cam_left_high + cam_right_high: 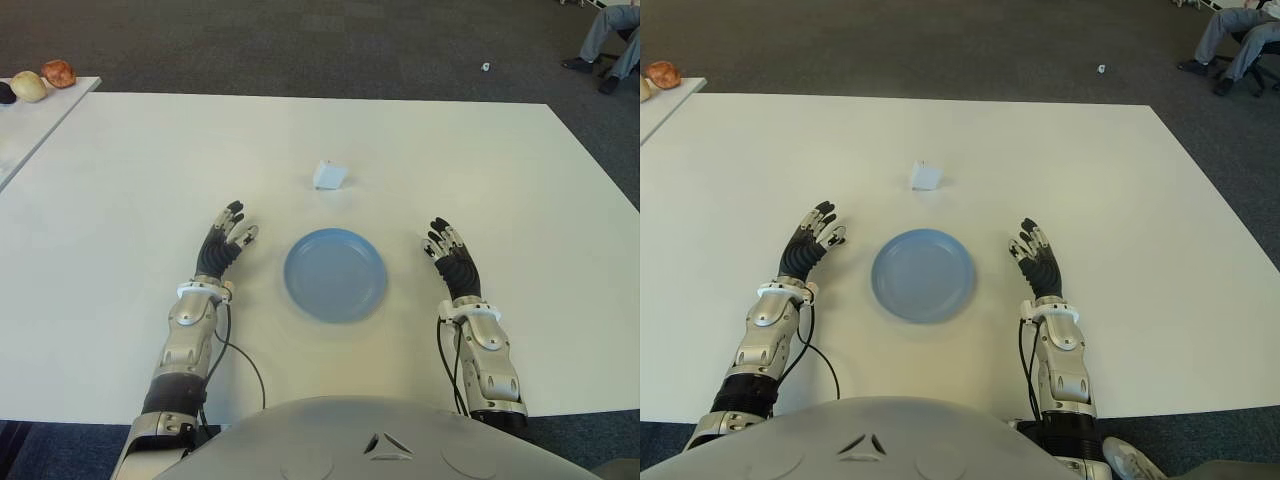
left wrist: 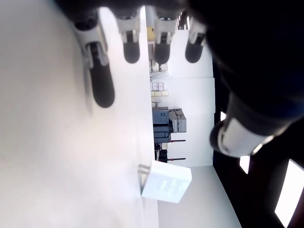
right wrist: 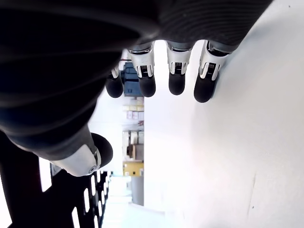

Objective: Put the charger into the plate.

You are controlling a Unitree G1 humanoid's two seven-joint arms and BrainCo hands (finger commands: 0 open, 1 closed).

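charger [image 1: 329, 174] first: it sits alone on the table [image 1: 120, 200], beyond the far rim of the plate [image 1: 335, 274] and well apart from it, untouched by either hand.

the table is a broad white slab, smooth and matte, its far edge meeting dark carpet [image 1: 300, 40] and its right edge slanting away in perspective. wide bare room lies on every side of the plate and the charger. the near edge is partly hidden by the robot's grey chest.

a second table [image 1: 30, 125] pokes in at the far left, mostly cut off, bearing a few rounded things [image 1: 45, 80] too small to name. at the far right corner a seated person's legs [image 1: 610, 40] show, the rest out of frame.

the plate is round, pale blue, shallow and bare, lying between the two hands, near the table's front edge.

the left hand [image 1: 226, 243] shows left of the plate, fingers straight and slightly apart, holding nothing; its wrist view shows the dark fingertips just over the white surface. the right hand [image 1: 450, 250] shows right of the plate, fingers likewise extended and apart, holding nothing.

the charger is a small white block with rounded corners; in the left wrist view two metal prongs [image 2: 143, 166] stick out from one face.
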